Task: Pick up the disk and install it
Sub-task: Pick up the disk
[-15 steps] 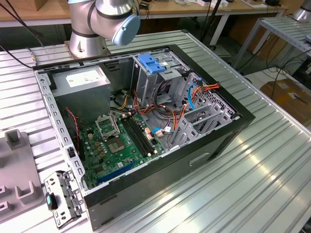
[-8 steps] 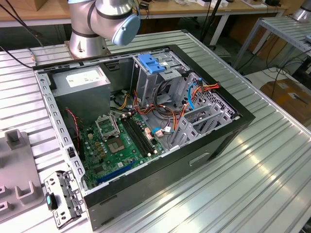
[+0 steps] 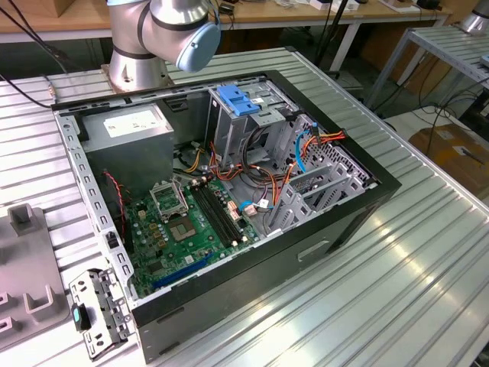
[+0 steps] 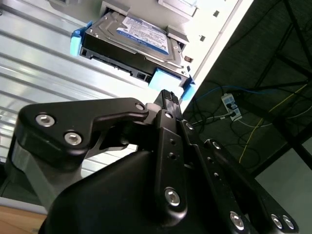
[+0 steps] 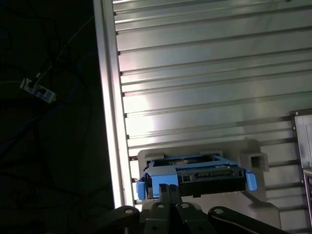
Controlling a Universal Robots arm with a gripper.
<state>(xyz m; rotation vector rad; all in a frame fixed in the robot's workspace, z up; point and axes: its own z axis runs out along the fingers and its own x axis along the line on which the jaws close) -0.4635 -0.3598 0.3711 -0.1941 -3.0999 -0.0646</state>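
Observation:
The disk (image 4: 131,39), a dark hard drive with a white label in a bright blue carrier, lies flat in a grey holder (image 5: 253,158) on the ribbed metal table, close to the table's edge. In the first wrist view the disk (image 5: 195,176) shows its connector end and blue side rails. My gripper (image 5: 169,187) hovers just short of that end, over one blue corner of the carrier, with its black fingers together and nothing between them. In the second wrist view the gripper (image 4: 168,95) points at the same blue corner without touching it.
An open computer case (image 3: 229,199) lies on the table in the exterior view, with its green motherboard (image 3: 191,222), a tall grey cage topped by a blue latch (image 3: 237,99) and loose cables. The arm's base (image 3: 137,46) stands behind it. A grey fixture (image 3: 23,260) sits at the exterior view's left.

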